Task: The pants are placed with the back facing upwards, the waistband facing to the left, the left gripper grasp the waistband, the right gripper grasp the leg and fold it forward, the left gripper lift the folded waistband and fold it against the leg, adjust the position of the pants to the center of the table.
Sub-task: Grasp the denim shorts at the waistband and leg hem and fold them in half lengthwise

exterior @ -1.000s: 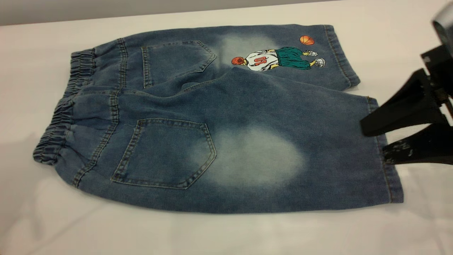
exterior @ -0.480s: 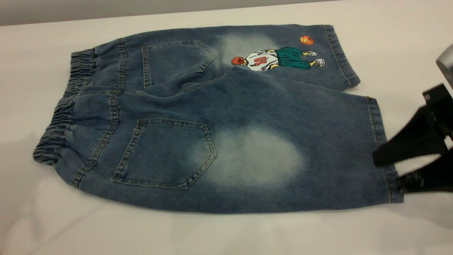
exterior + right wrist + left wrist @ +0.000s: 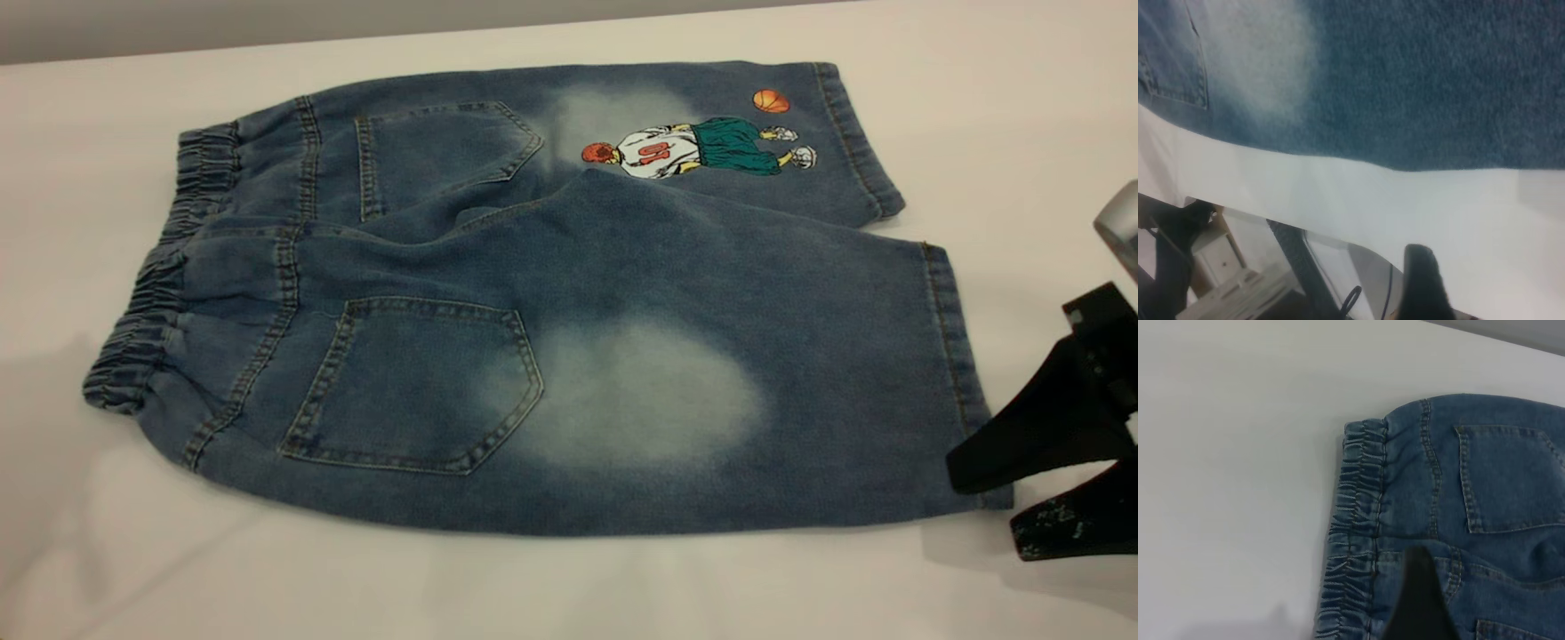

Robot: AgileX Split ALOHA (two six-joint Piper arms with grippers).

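The pants [image 3: 533,293] lie flat on the table [image 3: 551,587], back pockets up. The gathered waistband [image 3: 147,302] points left. The plain leg [image 3: 640,391] with its pale oval is nearer; the printed leg [image 3: 711,142] lies behind it. My right gripper [image 3: 985,511] is open, low over the table beside the near corner of the plain leg's hem, touching no cloth. One of its fingertips [image 3: 1421,267] shows over bare table. My left gripper [image 3: 1418,600] is a dark shape hovering above the waistband [image 3: 1355,520] and is outside the exterior view.
The table's far edge [image 3: 356,36] runs behind the pants. In the right wrist view, the near table edge [image 3: 1358,247] shows, with a black stand [image 3: 1295,257], a cable [image 3: 1351,300] and wooden furniture [image 3: 1218,257] below it.
My right gripper has travelled along the plain leg's hem from about its middle to its near corner, staying open. The pants have not moved.
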